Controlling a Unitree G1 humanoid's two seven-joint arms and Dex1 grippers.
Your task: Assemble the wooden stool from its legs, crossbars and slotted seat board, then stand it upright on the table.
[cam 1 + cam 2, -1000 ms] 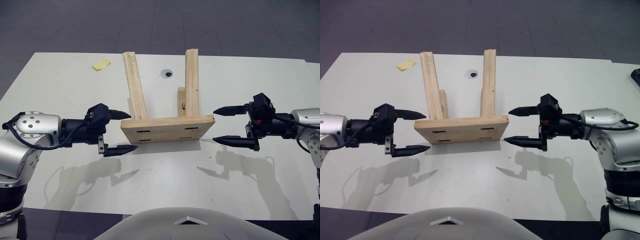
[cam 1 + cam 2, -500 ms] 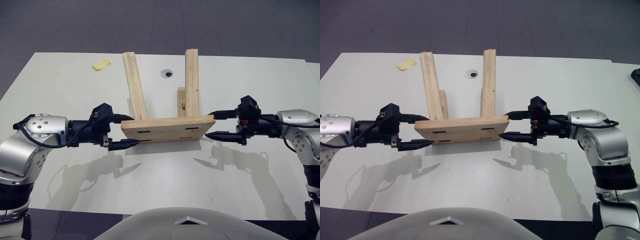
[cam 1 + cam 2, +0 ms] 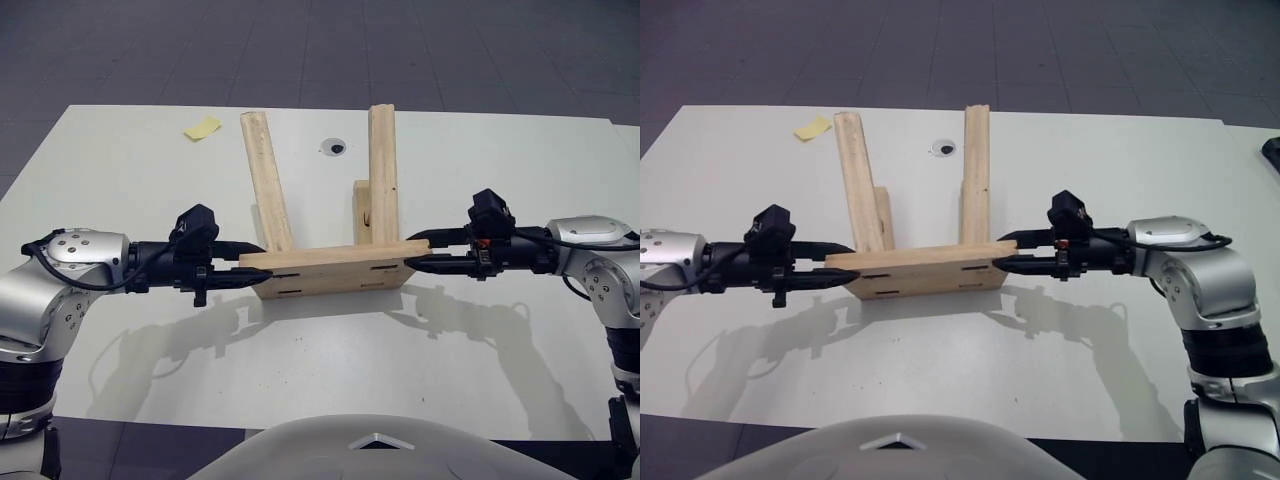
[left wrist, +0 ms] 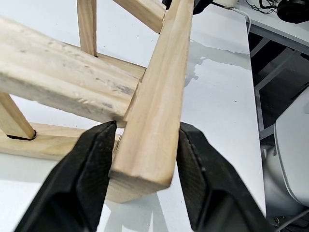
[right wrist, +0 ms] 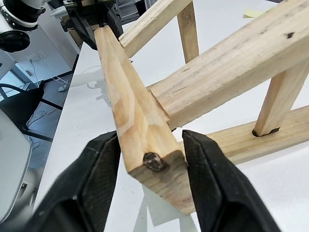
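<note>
Stool seat (image 3: 335, 270), both ends clamped, mid table (image 3: 300, 370)

Bright, even light from overhead fills the white table (image 3: 120, 160), while the floor beyond its far edge stays dark. Shadows fall toward the near edge: a narrow one under the stool (image 3: 335, 270), and paler, doubled, soft-edged ones under the left arm (image 3: 90, 265) and right arm (image 3: 590, 240). In the left wrist view the tabletop looks matte with soft shadows.
</note>
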